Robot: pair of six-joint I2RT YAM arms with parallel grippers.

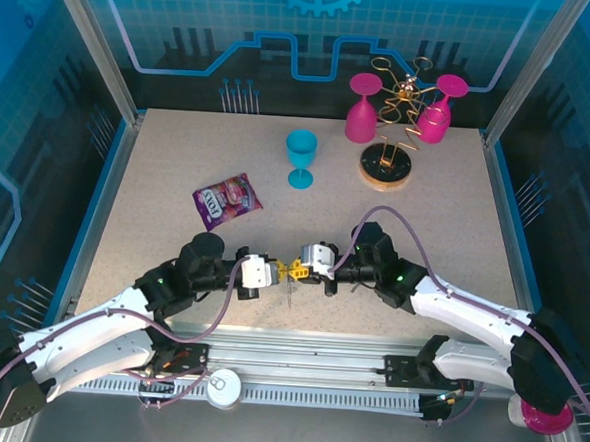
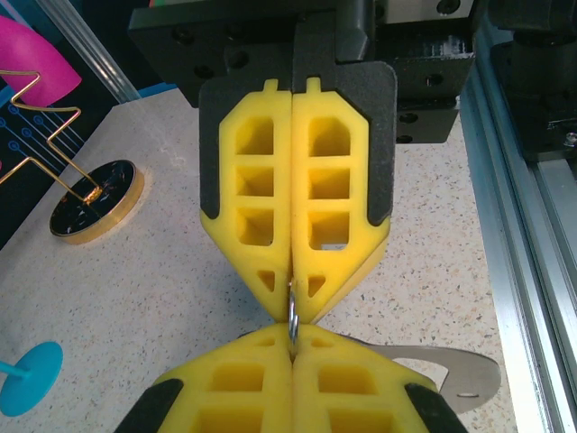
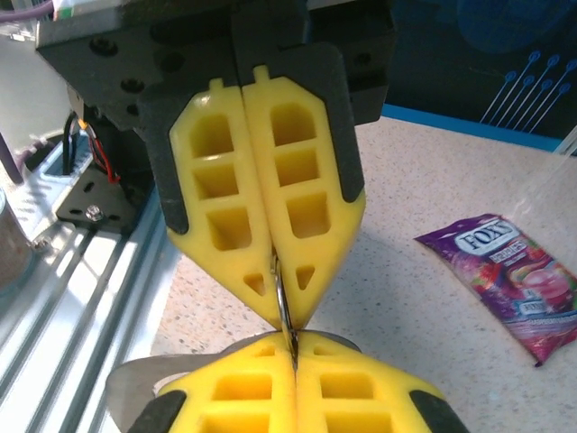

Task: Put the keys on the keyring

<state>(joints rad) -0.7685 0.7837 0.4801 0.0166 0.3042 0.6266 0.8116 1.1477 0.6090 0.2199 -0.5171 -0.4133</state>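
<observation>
A speckled beige tabletop [image 1: 178, 164] sits inside an enclosure of aluminium posts [image 1: 93, 43]. Blue wall panels [image 1: 187, 24] printed with circuit lines and a gear close the back and sides. A slotted aluminium rail [image 1: 307, 350] edges the near side. The light is even.

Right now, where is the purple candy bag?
In the top view, the purple candy bag lies left of the blue goblet, beyond the left claw.

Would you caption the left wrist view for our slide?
Left gripper and right gripper, tip to tip, pinch a thin metal ring.
</observation>
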